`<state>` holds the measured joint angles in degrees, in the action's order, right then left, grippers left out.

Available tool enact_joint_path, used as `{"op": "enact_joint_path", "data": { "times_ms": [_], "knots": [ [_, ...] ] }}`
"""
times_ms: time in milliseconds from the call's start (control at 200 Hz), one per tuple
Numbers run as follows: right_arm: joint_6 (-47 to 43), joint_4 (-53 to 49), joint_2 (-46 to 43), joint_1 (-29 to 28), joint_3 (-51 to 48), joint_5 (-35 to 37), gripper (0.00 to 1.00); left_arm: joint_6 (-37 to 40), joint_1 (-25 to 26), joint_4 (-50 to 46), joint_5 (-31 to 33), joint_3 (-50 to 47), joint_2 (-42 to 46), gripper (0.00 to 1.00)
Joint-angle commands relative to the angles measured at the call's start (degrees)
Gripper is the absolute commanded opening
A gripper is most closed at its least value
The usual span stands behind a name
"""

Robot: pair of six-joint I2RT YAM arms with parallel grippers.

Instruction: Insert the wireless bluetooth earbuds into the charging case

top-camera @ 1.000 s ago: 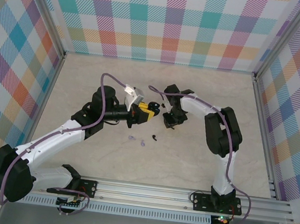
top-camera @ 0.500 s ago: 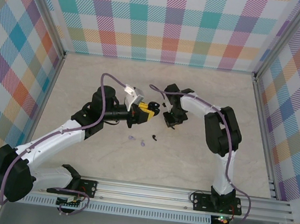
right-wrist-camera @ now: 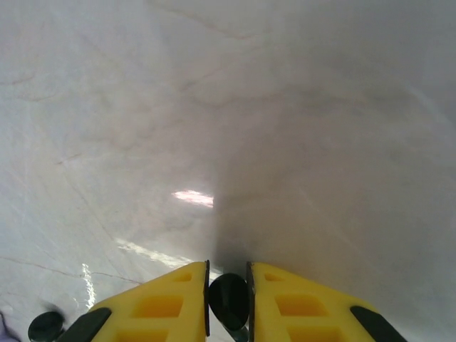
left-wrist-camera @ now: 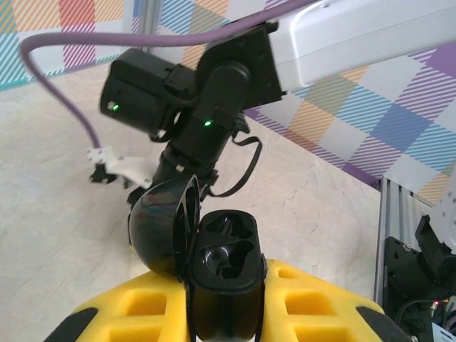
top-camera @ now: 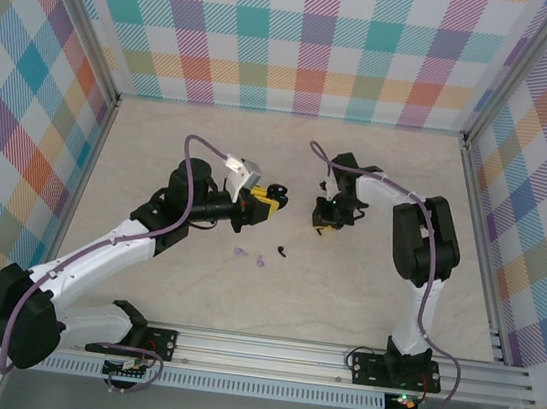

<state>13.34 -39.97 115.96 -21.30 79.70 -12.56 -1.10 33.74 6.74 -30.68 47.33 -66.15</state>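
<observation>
Near the middle of the table, a little toward its left edge, the left gripper was clenched on the charging case and held it clear of the surface. From the left wrist camera, the gripper's yellow fingers pressed both sides of the black case's base. The rounded lid was swung open to the left on its hinge, and two moulded wells in the base faced the camera. Just right of the case, and apart from it, the right gripper pointed down close to the tabletop. Its wrist view showed the jaws of that gripper pinched tight on a black earbud, wedged between the yellow fingers just above the pale marbled surface. A second black earbud lay on the table toward the near edge from both grippers, touched by neither; in the right wrist view it sat as a small dark lump at the lower left. Left of it lay a lavender earbud, and just beside that a second lavender earbud, both loose on the surface, below the left gripper and well apart from the case.
</observation>
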Motion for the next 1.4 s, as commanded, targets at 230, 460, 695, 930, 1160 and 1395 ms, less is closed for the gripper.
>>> {"op": "enact_joint_path", "data": {
  "times_ms": [230,460,695,930,1160,1395],
  "knots": [
    [4.4,0.5,-1.9,1.7,-2.1,3.7,0.2,-1.4,0.5,-0.2,1.5,-0.4,0.2,0.09],
    [5.1,3.8,-4.5,1.7,-3.9,0.1,0.2,-1.7,0.5,-0.2,2.1,-0.8,0.1,0.08],
    [6.9,8.4,-8.3,2.0,-6.4,-4.6,0.19,-2.6,0.5,-0.2,4.9,-1.5,-0.3,0.08],
    [8.7,13.2,-14.0,3.0,-10.6,-9.5,0.19,-6.1,0.4,1.2,8.1,-2.0,-2.4,0.09],
    [9.2,16.6,-19.9,4.2,-13.8,-14.5,0.2,-8.7,0.2,5.4,7.1,-2.2,-6.2,0.09],
    [9.6,18.6,-26.9,4.6,-15.4,-18.6,0.2,-10.4,-0.8,8.9,5.4,-2.5,-9.0,0.09]
  ]
}}
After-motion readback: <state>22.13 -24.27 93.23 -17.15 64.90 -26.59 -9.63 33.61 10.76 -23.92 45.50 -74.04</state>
